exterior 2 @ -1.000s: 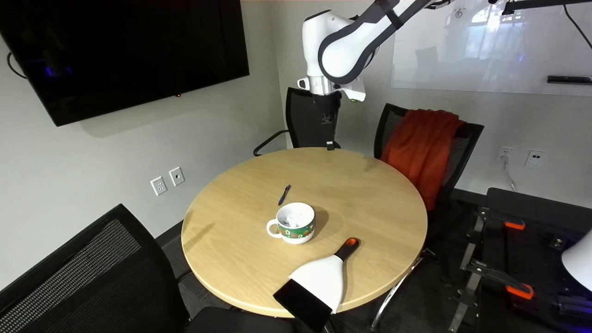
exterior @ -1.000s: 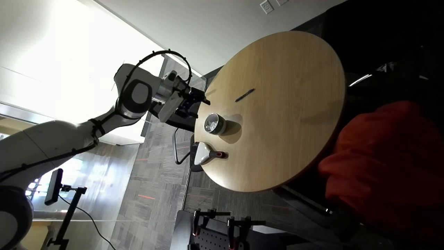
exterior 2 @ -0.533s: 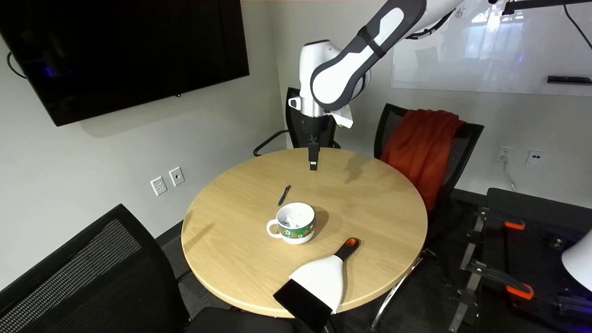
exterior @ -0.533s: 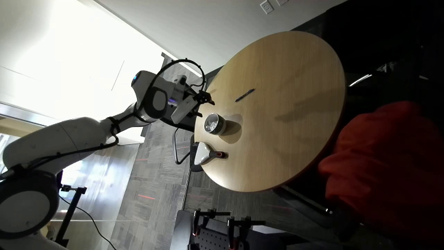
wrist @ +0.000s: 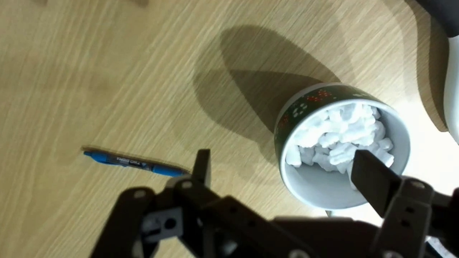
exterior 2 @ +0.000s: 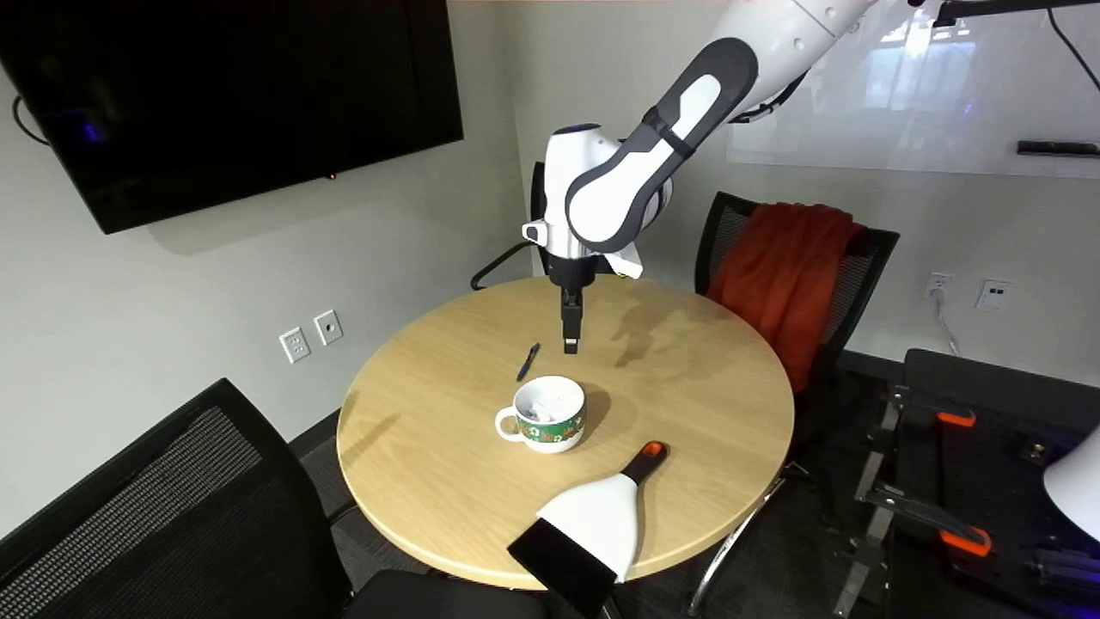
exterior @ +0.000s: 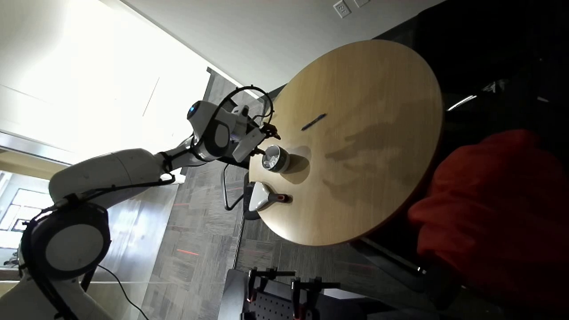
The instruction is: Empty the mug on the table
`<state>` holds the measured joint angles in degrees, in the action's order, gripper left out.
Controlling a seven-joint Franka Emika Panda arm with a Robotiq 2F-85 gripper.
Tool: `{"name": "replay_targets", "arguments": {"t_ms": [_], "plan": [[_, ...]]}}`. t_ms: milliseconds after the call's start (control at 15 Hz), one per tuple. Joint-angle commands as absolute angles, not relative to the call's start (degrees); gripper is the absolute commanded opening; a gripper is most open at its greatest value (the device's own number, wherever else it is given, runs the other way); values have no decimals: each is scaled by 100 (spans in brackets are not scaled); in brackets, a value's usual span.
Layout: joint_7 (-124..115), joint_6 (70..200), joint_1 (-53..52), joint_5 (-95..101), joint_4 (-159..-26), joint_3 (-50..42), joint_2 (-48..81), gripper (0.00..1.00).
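The mug stands upright on the round tan table (exterior 2: 705, 404). It is white with a green patterned band, seen in both exterior views (exterior: 283, 161) (exterior 2: 554, 432) and the wrist view (wrist: 285, 118). Its handle shows in an exterior view. Several small white pieces (wrist: 337, 132) lie inside it. My gripper (wrist: 281, 156) is open and empty above the table. In the wrist view one finger overlaps the mug's opening and the other is over bare wood. It also shows in both exterior views (exterior: 270, 144) (exterior 2: 571, 344), close to the mug; contact cannot be told.
A blue pen (exterior 2: 528, 363) lies near the mug, also in the wrist view (wrist: 131, 163). A white scoop with a dark handle (exterior 2: 601, 516) lies at the table edge on the mug's other side. Chairs (exterior 2: 748, 249) stand around the table, and a wall (exterior 2: 344, 258) is beside it.
The arm has moved in over the table and lowered, bringing the gripper from the table's edge to close by the mug. The mug, pen and scoop have not moved.
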<state>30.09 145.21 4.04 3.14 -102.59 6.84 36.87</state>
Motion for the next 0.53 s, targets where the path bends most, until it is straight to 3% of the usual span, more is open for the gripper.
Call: {"name": "replay_targets", "arguments": {"t_ms": [0, 467], "plan": [[3138, 14676, 472, 428, -9919, 765, 4027, 100], [3156, 14696, 476, 471, -9432, 846, 4553, 100]]}}
